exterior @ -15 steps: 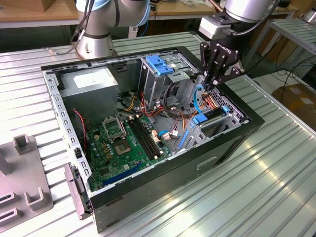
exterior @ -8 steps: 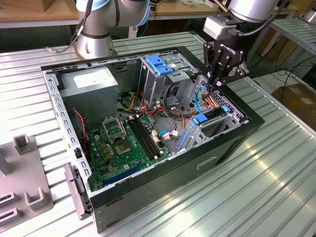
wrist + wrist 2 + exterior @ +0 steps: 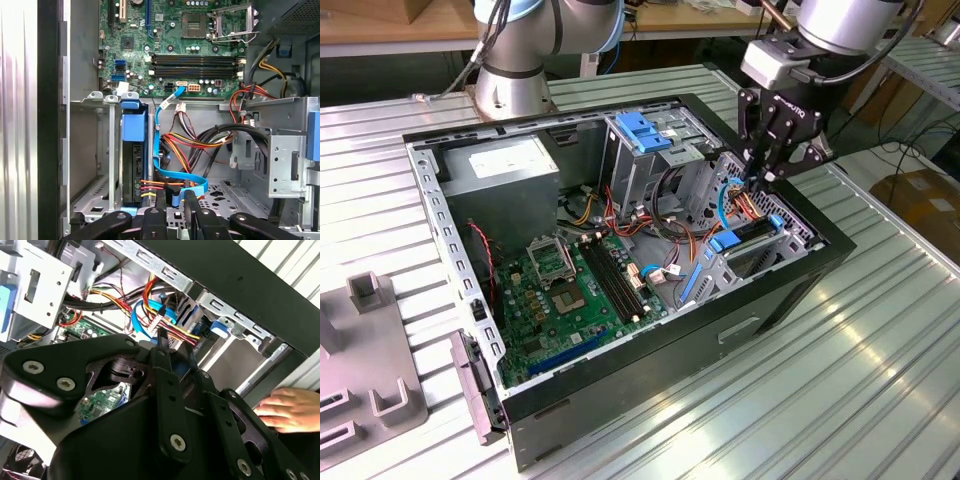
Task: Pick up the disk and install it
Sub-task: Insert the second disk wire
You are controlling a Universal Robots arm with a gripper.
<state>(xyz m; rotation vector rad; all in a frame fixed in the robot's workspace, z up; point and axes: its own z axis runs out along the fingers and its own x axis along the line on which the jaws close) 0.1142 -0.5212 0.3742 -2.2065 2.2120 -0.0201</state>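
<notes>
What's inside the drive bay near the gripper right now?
The disk stands on edge in the grey bay, blue rails along it, with red, yellow and orange wires plugged in near the gripper. The slot beside it holds no drive. The disk's far end is covered by its blue tab.

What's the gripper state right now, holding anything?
Gripper: down inside the case over the disk; open or shut cannot be told.
Person's hand: beside the case, holding nothing visible.
</notes>
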